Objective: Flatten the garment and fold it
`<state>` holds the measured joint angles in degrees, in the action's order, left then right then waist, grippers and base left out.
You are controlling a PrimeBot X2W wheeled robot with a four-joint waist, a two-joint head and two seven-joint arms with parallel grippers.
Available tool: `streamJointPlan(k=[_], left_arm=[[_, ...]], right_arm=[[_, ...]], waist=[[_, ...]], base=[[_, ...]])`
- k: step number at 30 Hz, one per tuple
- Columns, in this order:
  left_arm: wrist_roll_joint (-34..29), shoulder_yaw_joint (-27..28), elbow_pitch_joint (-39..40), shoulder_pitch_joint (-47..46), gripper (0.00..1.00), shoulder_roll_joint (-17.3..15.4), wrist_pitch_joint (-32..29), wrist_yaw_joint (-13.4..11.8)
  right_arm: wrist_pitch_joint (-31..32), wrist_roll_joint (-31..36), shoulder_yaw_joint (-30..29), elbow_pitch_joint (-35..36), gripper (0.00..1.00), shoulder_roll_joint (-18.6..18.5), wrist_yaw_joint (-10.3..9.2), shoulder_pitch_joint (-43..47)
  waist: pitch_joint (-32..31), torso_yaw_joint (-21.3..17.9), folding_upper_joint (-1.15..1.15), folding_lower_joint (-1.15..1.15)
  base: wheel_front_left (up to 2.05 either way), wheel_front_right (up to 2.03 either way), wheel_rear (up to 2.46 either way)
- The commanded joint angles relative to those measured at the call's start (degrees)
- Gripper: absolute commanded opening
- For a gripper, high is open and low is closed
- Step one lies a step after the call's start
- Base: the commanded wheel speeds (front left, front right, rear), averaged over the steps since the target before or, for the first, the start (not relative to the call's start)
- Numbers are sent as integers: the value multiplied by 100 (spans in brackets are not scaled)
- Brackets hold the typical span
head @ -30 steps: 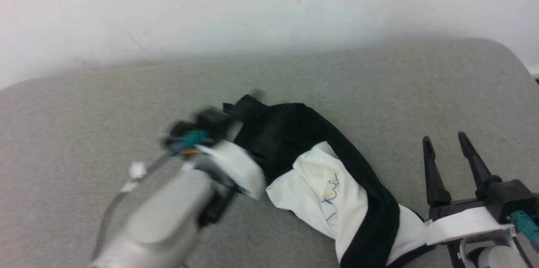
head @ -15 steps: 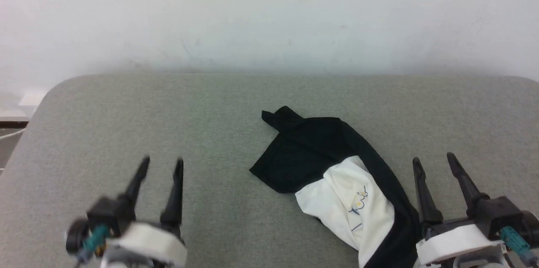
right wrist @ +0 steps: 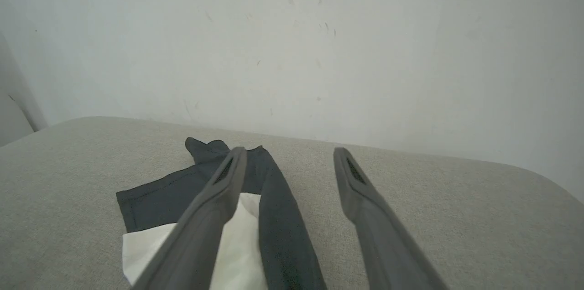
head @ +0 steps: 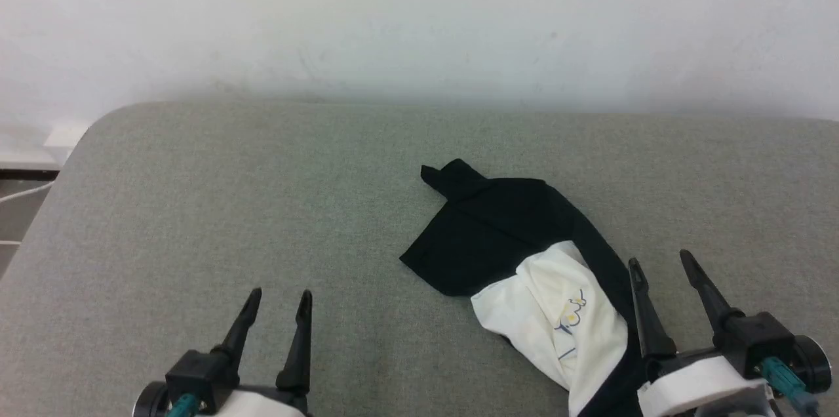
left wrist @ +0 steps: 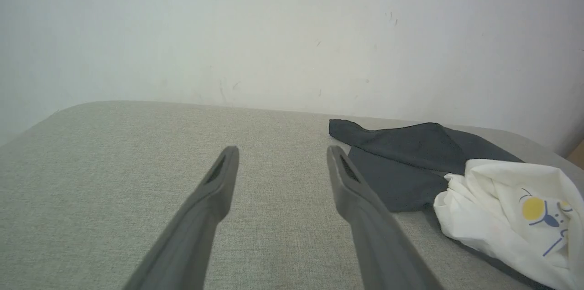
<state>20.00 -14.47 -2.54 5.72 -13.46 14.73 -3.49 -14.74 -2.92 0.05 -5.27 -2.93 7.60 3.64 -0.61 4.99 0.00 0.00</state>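
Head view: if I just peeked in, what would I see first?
A crumpled garment, black with a white part carrying a little yellow-and-blue drawing, lies bunched right of the middle on the grey padded surface. At the bottom corners are two dark-fingered hands, both open and empty: the left hand over bare padding, the right hand close by the garment's black edge.

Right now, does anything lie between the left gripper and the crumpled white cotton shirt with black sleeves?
Nothing visible does. A bare stretch of the grey fabric surface separates the open left gripper from the shirt. The shirt's nearest black sleeve edge lies to the gripper's right and farther from the robot.
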Motion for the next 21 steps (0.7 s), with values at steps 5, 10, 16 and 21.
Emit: streamJointPlan(k=[5,10,16,21], left_arm=[[-360,287,227,-326,100,313,27,201],[-621,356,247,-413,100,652,27,421],[-774,411,42,-557,100,877,27,670],[-843,419,-49,-634,100,988,27,770]], right_arm=[[772,328,116,-270,100,5,-11,-513],[2786,256,694,-462,100,-445,-11,-1346],[4945,-475,1387,-830,100,-1376,-11,-2435],[5477,-698,1544,-1396,100,-1696,-11,-3027]], waist=[[302,216,0,0],[570,506,0,0],[855,922,0,0],[989,1196,0,0]], base=[[0,0,0],[0,0,0],[0,0,0],[0,0,0]])
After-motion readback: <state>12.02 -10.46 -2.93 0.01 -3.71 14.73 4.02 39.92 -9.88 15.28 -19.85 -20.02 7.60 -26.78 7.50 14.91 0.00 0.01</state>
